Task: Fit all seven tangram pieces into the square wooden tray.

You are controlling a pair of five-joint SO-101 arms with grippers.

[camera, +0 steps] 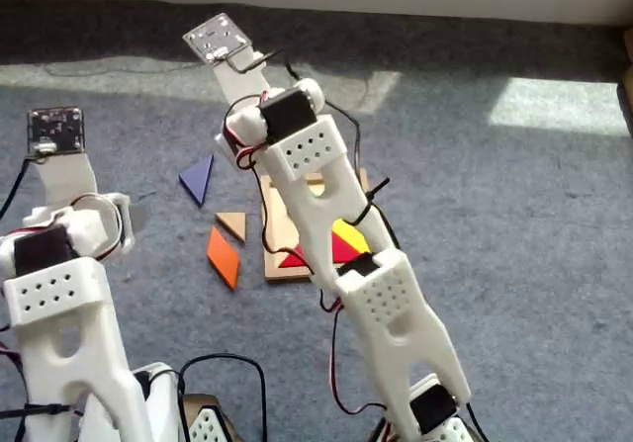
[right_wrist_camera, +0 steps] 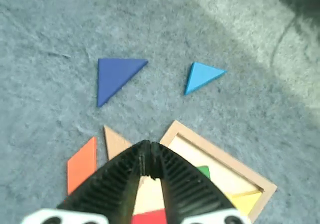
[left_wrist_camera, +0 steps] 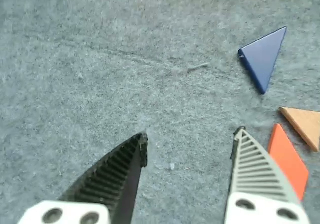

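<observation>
In the high view my right arm (camera: 326, 195) lies across the square wooden tray (camera: 280, 264), so I see only the tray's near corner and one edge. Of the pieces inside it, a part of a yellow piece (camera: 348, 234) and a part of a red piece (camera: 336, 252) come out from under the arm. Their full shapes I cannot tell.

From the right wrist view the tray is also cut off. Two corners and parts of three sides of the rim show, and inside there is a small bit of a green piece (right_wrist_camera: 203, 172), half hidden behind the finger. The right gripper (right_wrist_camera: 150, 146) has its fingers pressed together with nothing between them. The tips are over the tray's corner, but they do not touch the wood.

The left gripper (left_wrist_camera: 191, 134) stands with its fingers well apart over the bare grey carpet (left_wrist_camera: 100, 58) and holds nothing.

Four pieces lie on the carpet outside the tray. These are a dark blue triangle (right_wrist_camera: 116, 76), a light blue triangle (right_wrist_camera: 201, 76) near it, a tan triangle (right_wrist_camera: 115, 141) just beside the tray's corner, and an orange parallelogram (right_wrist_camera: 81, 164) next to the tan one. The gripper body cuts off the lower end of the parallelogram.
</observation>
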